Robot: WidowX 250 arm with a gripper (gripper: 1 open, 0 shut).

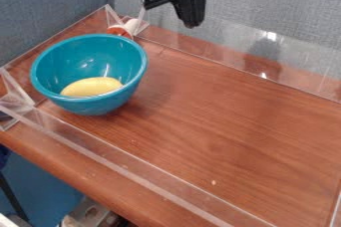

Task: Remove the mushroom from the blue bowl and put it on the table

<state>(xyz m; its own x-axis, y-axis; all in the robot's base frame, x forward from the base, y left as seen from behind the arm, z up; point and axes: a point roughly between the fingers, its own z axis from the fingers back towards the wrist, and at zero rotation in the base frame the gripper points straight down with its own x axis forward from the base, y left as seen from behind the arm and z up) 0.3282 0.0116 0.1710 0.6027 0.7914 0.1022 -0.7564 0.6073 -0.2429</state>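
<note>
The blue bowl (pixel 51 64) stands at the left end of the table (pixel 226 121). A pale yellow rounded thing lies at its bottom, which I take to be the mushroom (pixel 90 88). My gripper (pixel 190 20) hangs high above the table's back edge, up and to the right of the bowl, well apart from it. It is black and points downward. Its fingers are together, shut with nothing between them.
Low clear acrylic walls (pixel 80 136) border the tabletop on all sides. A small red and white object (pixel 128 28) sits in the back left corner behind the bowl. A blue-grey wall stands behind the table.
</note>
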